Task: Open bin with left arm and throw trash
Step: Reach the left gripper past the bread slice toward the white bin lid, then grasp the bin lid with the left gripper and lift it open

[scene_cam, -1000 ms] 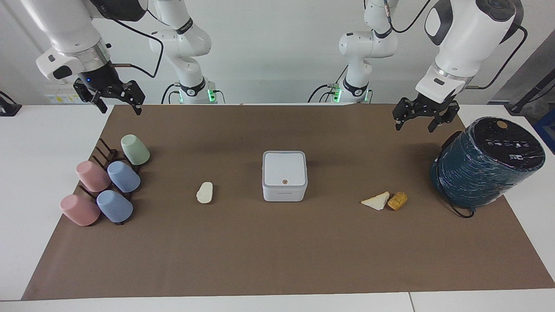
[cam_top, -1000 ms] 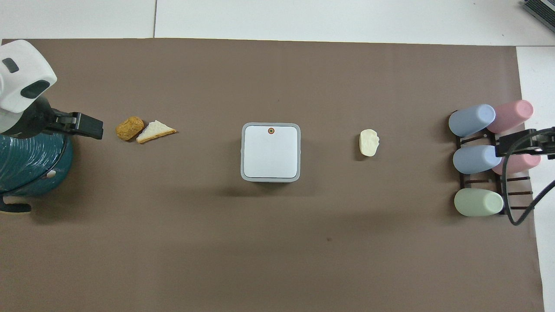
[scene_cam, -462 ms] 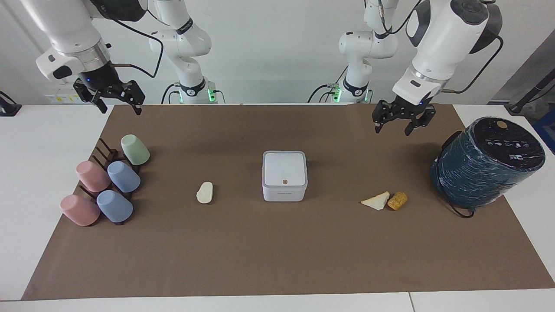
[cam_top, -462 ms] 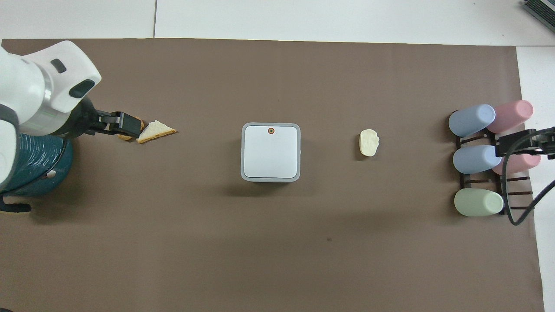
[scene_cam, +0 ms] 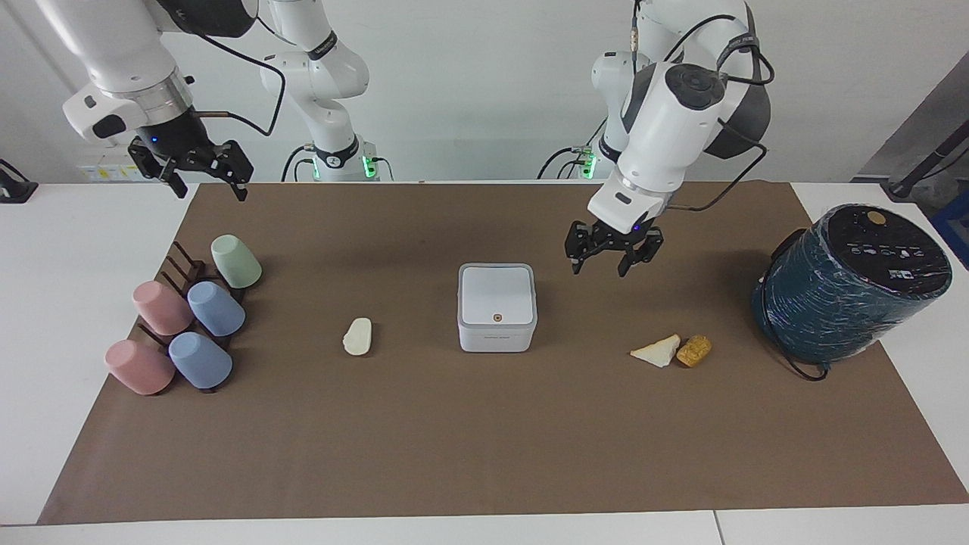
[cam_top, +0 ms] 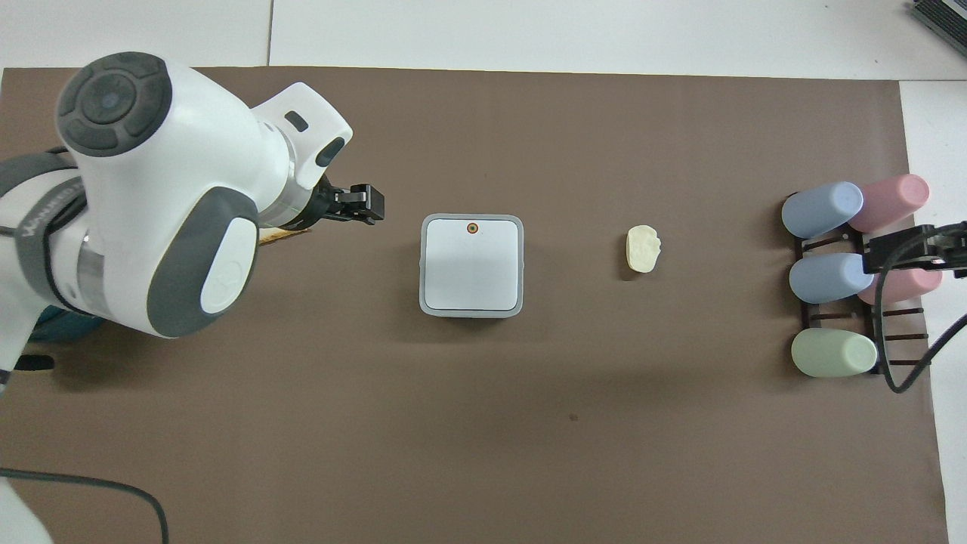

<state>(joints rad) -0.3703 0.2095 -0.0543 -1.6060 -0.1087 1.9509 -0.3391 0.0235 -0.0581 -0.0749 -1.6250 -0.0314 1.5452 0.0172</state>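
The bin [scene_cam: 496,306] [cam_top: 472,264] is a small white square box in the middle of the brown mat, lid shut, with its orange button [scene_cam: 496,318] on top. My left gripper [scene_cam: 612,261] [cam_top: 369,205] hangs open and empty over the mat beside the bin, toward the left arm's end. The trash lies in three pieces. A cream lump [scene_cam: 357,336] [cam_top: 643,248] rests beside the bin toward the right arm's end. A pale wedge [scene_cam: 657,350] and a golden chunk [scene_cam: 694,350] touch each other toward the left arm's end. The right gripper [scene_cam: 206,182] waits open above the cup rack.
A big teal wrapped cylinder [scene_cam: 852,284] stands at the left arm's end of the mat. Several pastel cups on a dark rack [scene_cam: 185,322] [cam_top: 846,276] sit at the right arm's end. In the overhead view the left arm covers the wedge and chunk.
The left arm has swung from beside the teal cylinder toward the bin and come lower. The right arm has not moved.
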